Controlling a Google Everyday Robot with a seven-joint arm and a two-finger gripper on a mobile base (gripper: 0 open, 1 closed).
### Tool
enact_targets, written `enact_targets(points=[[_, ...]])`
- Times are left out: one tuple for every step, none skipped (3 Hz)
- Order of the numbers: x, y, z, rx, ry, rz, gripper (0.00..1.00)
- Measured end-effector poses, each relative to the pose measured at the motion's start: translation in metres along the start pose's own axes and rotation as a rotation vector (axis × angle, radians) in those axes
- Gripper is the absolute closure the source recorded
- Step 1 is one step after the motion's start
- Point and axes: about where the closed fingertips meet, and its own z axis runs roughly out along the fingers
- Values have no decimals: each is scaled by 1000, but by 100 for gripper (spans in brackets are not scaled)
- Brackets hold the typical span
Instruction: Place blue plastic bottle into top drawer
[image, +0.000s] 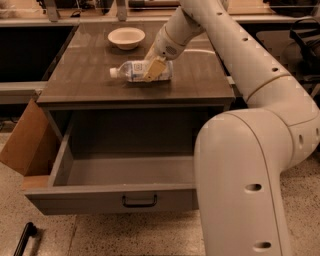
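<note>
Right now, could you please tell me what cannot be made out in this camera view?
The drawer: its right part is hidden behind the robot's arm, camera view.
The bottle: its middle is covered by the gripper, which is down at it on the table.
The dark bar on the floor: cut off by the bottom edge.

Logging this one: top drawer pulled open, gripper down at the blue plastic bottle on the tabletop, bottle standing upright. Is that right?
Not quite. In the camera view the blue plastic bottle lies on its side on the tabletop, not upright. The rest holds: the top drawer is pulled open and the gripper is down at the bottle.
</note>
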Motion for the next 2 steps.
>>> enact_targets(points=[[-4,-1,-3,11,-1,-7,88],[-18,3,-26,60,-12,-39,100]])
